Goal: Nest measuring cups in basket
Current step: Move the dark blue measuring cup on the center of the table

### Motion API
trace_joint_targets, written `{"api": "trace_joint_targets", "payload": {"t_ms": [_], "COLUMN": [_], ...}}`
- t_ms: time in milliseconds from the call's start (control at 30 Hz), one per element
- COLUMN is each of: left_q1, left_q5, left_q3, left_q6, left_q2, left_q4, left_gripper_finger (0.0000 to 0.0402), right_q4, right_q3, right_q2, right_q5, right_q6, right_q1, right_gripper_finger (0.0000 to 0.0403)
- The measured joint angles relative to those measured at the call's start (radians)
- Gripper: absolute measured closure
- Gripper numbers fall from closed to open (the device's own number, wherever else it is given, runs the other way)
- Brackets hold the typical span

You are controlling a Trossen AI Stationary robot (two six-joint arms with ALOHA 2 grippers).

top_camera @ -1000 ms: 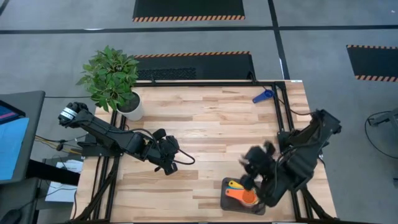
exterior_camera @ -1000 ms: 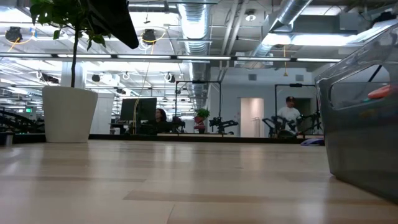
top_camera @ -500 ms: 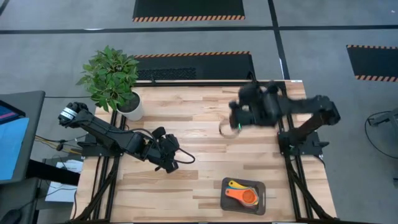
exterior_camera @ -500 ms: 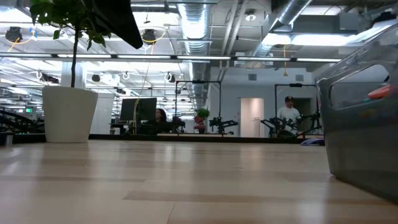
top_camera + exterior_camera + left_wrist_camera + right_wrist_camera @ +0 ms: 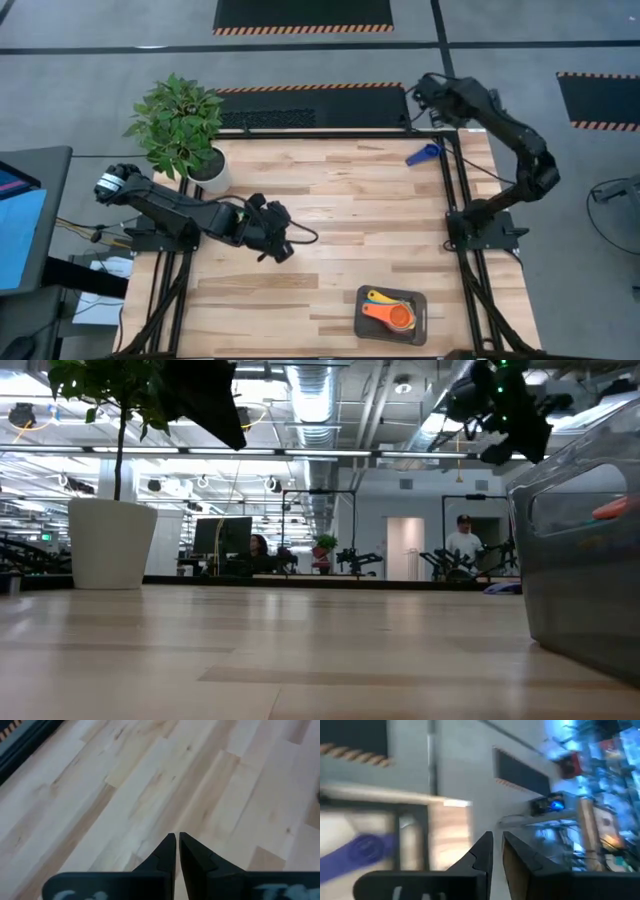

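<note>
The dark plastic basket (image 5: 416, 300) stands near the table's near right corner. In it lie a yellow measuring cup (image 5: 378, 296) and an orange one (image 5: 397, 316). A blue measuring cup (image 5: 423, 154) lies on the wood by the far right corner and shows blurred in the right wrist view (image 5: 362, 851). My right gripper (image 5: 424, 86) hangs beyond the table's far edge, above the floor. Its fingers (image 5: 497, 840) are almost together with nothing between them. My left gripper (image 5: 278, 240) hovers over bare wood left of centre, shut and empty (image 5: 177, 838).
A potted plant (image 5: 180, 125) in a white pot (image 5: 110, 545) stands at the far left corner. Bare wood lies between the arms. In the low view the basket's wall (image 5: 580, 590) fills the right side. People and other arms show in the room behind.
My right gripper has swung fast from over the basket at the near right, across the table's right side, to beyond the far edge near the blue cup. My left gripper has shifted slightly toward the far right. The cups in the basket lie still.
</note>
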Motion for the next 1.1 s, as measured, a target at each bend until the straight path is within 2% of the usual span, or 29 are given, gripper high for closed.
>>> {"api": "trace_joint_targets", "payload": {"t_ms": [33,133,300,367,433,467,600,700,800,1000,1100], "left_q1": [0.010,0.035,0.069,0.078,0.086,0.088,0.088,0.088,0.091,0.091,0.091], "left_q5": [0.000,0.001,0.002,0.012,0.034,0.042,0.057,0.057,0.050,0.027,0.018], "left_q3": [0.000,0.000,0.000,0.000,0.000,0.000,0.000,0.000,0.000,0.000,0.000], "left_q6": [-0.001,-0.002,-0.002,-0.010,-0.030,-0.039,-0.064,-0.066,-0.059,-0.048,-0.047], "left_q2": [-0.001,-0.001,-0.001,-0.001,-0.001,-0.001,-0.001,0.000,0.000,0.000,0.000], "left_q4": [0.002,0.012,0.023,0.021,0.022,0.022,0.021,0.021,0.020,0.019,0.019], "left_gripper_finger": [0.0391,0.0391,0.0391,0.0391,0.0391,0.0391,0.0391,0.0391,0.0391,0.0391,0.0391], "right_q4": [0.014,0.098,0.385,0.486,0.525,0.521,0.309,0.269,0.278,0.271,0.283], "right_q3": [0.000,-0.012,-0.044,-0.050,-0.044,-0.042,-0.048,-0.030,-0.030,-0.029,-0.029], "right_q2": [0.011,0.056,0.109,0.159,0.193,0.212,0.281,0.288,0.267,0.224,0.229], "right_q5": [-0.026,-0.281,-0.493,-0.488,-0.434,-0.444,-0.620,-0.647,-0.616,-0.653,-0.676], "right_q6": [-0.011,-0.032,-0.230,-0.273,-0.235,-0.215,-0.214,-0.245,-0.239,-0.270,-0.364], "right_q1": [0.012,0.032,0.001,-0.031,-0.070,-0.106,-0.218,-0.191,-0.157,-0.164,-0.161], "right_gripper_finger": [0.0340,0.0340,0.0340,0.0340,0.0340,0.0340,0.0340,0.0340,0.0340,0.0340,0.0340]}}
